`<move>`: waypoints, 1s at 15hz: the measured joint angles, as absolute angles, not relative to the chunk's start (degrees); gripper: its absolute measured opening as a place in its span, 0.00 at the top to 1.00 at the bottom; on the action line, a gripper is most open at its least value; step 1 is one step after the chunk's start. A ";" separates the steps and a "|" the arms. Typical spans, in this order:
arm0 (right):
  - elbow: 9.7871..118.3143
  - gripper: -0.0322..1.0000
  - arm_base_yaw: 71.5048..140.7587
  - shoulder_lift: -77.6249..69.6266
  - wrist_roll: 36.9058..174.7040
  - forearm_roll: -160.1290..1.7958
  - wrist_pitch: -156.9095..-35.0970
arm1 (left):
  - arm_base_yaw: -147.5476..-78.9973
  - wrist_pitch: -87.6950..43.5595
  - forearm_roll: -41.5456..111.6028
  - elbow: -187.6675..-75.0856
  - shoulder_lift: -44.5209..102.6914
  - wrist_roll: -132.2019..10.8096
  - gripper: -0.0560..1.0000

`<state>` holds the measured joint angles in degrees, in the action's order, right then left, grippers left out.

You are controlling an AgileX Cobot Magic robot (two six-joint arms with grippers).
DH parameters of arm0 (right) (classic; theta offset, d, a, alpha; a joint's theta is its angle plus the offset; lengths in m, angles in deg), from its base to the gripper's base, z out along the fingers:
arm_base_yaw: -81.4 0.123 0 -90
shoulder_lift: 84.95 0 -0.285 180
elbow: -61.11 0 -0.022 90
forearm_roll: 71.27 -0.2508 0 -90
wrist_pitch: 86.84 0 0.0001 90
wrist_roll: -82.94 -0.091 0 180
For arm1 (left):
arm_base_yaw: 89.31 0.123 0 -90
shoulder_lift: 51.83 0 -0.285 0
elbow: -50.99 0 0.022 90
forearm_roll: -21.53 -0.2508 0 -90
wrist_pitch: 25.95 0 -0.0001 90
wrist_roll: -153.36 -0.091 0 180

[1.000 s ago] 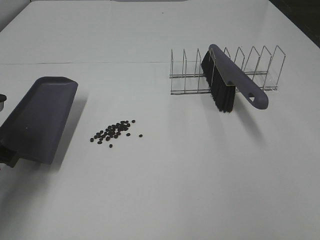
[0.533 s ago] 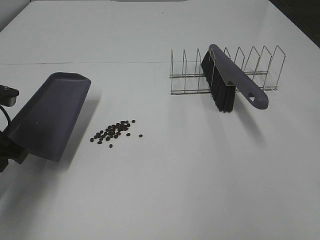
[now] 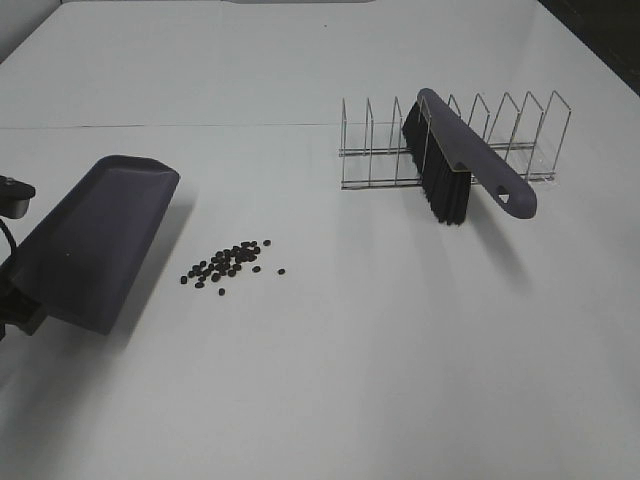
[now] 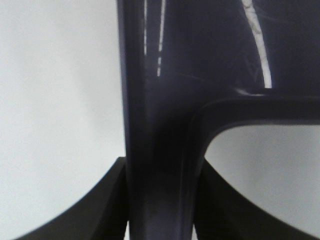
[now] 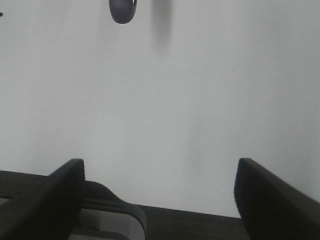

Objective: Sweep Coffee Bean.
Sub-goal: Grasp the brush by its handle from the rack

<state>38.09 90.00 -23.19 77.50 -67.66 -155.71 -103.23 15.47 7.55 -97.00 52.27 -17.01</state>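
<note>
Few dozen tiny dark oval coffee bean [image 3: 228, 263] pcs, loose cluster on white counter [image 3: 350, 380], btwn dustpan [image 3: 95, 240] & brush [image 3: 465, 165] propped in wire rack [image 3: 370, 160]. Only L wrist cam shows left claw [image 4: 160, 200] pinching dustpan handle. R wrist cam: right claw [image 5: 160, 195] spread wide over counter.

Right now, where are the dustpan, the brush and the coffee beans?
dustpan [image 3: 95, 240]: exterior high view, middle of its broad face.
brush [image 3: 466, 150]: exterior high view, middle of its purple back.
coffee beans [image 3: 228, 262]: exterior high view, centre of the pile.
</note>
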 joint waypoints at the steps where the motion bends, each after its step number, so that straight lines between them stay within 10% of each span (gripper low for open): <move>1: 40.38 0.22 90.00 -20.10 78.02 -68.46 -156.51 | -103.23 15.47 7.38 -97.00 52.27 -17.01 0.63; 15: 85.02 0.23 90.00 32.27 81.05 -78.66 -156.68 | -103.23 15.47 7.38 -97.00 52.27 -17.01 0.63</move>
<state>85.02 90.00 32.27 81.05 -78.66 -156.68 -103.23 15.47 7.38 -97.00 52.27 -17.01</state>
